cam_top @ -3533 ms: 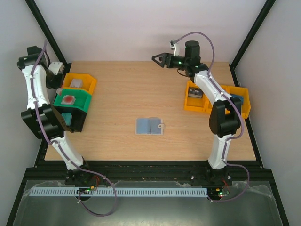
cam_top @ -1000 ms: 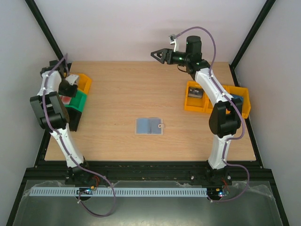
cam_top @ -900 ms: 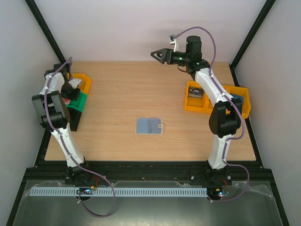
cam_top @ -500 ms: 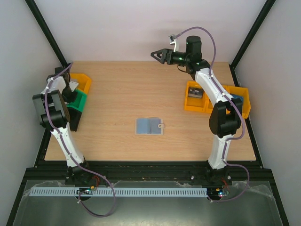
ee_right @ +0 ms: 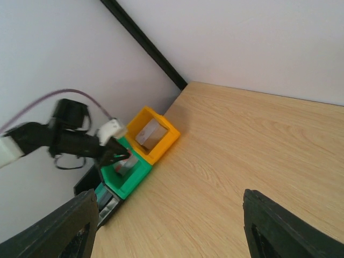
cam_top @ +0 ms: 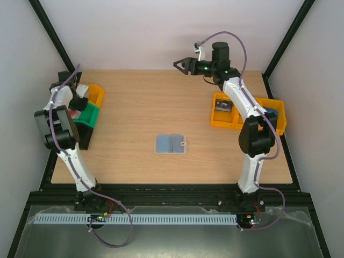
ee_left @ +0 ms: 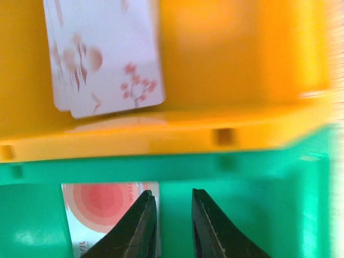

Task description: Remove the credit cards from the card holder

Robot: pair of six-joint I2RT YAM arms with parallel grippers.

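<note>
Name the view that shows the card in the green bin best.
Left wrist: the red-circle card lies close up inside the green bin, right by the left tool. Top external and right wrist show it only as a tiny, far-off speck.

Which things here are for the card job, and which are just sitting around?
For the job: card holder, red card, blossom card, left pincer, green bin, left-side yellow bin.
Just sitting around: right-side yellow bins, right pincer.
</note>
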